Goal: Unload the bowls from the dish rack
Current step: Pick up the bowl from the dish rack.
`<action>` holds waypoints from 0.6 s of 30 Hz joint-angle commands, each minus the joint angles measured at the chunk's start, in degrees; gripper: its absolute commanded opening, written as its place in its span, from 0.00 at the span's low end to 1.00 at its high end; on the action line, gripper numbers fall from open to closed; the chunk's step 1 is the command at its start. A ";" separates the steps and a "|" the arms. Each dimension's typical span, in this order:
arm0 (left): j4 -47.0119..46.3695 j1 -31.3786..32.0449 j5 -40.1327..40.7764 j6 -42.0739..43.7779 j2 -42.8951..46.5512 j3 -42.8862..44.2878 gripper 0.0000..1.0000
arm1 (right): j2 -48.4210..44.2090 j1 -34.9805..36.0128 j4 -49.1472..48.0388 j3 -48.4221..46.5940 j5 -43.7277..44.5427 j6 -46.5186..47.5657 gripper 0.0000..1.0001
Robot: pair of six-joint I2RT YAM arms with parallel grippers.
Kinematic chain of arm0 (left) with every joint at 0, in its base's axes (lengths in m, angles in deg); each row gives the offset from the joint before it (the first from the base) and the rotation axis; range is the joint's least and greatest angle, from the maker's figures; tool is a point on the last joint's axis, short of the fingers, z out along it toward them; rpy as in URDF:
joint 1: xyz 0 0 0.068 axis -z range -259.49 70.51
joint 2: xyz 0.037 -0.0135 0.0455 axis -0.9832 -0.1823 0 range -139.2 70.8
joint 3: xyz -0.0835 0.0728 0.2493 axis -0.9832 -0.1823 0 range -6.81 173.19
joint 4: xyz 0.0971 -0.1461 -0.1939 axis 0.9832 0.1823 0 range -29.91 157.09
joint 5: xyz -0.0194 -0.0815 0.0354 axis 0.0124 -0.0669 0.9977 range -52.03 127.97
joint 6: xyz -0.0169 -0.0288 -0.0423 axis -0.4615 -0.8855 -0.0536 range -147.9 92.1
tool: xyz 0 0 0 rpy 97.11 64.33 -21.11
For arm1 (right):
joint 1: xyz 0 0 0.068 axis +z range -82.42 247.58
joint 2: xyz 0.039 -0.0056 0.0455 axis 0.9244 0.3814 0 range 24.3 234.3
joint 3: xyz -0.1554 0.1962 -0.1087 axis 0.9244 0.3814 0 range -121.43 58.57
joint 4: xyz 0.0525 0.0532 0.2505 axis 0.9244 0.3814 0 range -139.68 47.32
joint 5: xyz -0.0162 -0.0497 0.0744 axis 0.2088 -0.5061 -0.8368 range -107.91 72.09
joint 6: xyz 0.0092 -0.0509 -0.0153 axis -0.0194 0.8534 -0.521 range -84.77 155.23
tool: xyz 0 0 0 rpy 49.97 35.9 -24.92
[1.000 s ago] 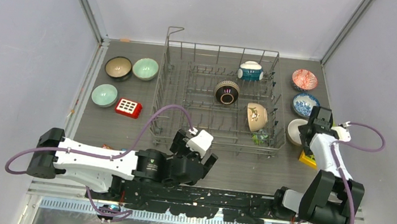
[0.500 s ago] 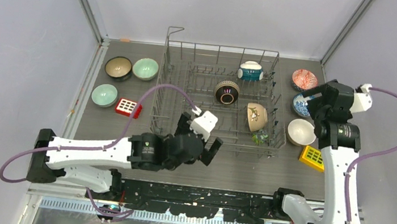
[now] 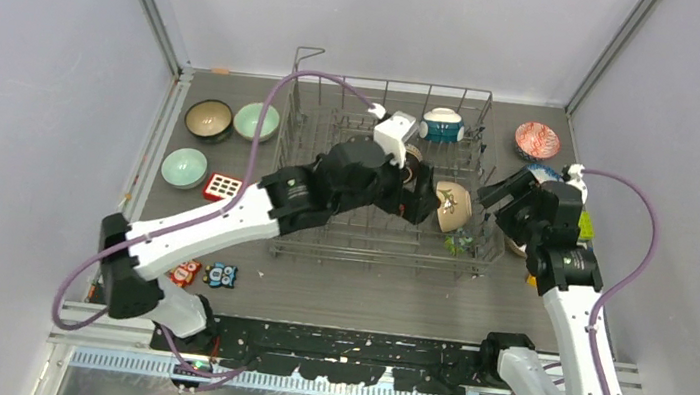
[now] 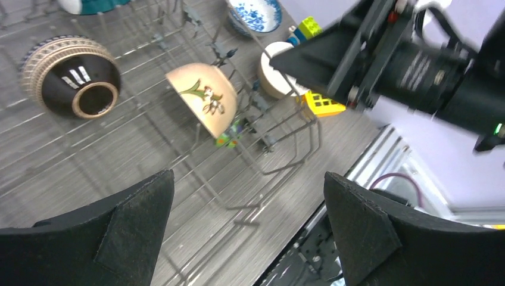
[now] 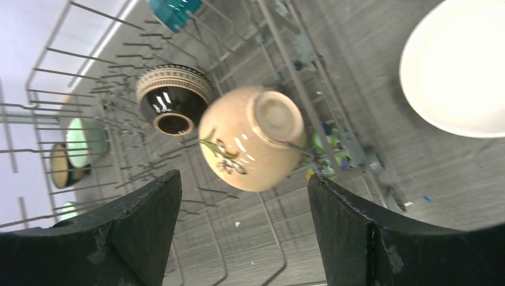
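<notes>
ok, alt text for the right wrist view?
The right gripper, jaws open, hovers beside a cream bowl with a leaf motif that lies tilted among the tines of the dish rack, foot ring facing the camera. A dark brown bowl lies on its side behind it, and a white bowl sits on the table outside the rack.

My left gripper hangs over the dark bowl and my right gripper just right of the cream bowl, crowding each other. The tines and right wire wall of the dish rack hem that bowl in. The dark bowl sits to its far left and the white bowl just outside on the right. My left arm spans the rack's near-left corner. The rack's far-left stretch looks passable.
</notes>
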 commanded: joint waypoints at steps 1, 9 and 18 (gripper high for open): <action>-1.61 -5.27 -13.88 -7.62 -6.90 6.63 0.96 | -4.43 1.65 -3.34 3.10 6.74 1.65 0.81; -1.79 -12.47 -26.36 -17.83 -18.76 12.37 0.90 | -9.41 5.30 -0.92 4.84 15.97 3.32 0.81; -6.75 -15.85 -32.95 -23.91 -25.59 11.89 0.85 | -12.09 6.65 -0.95 7.46 15.95 2.54 0.81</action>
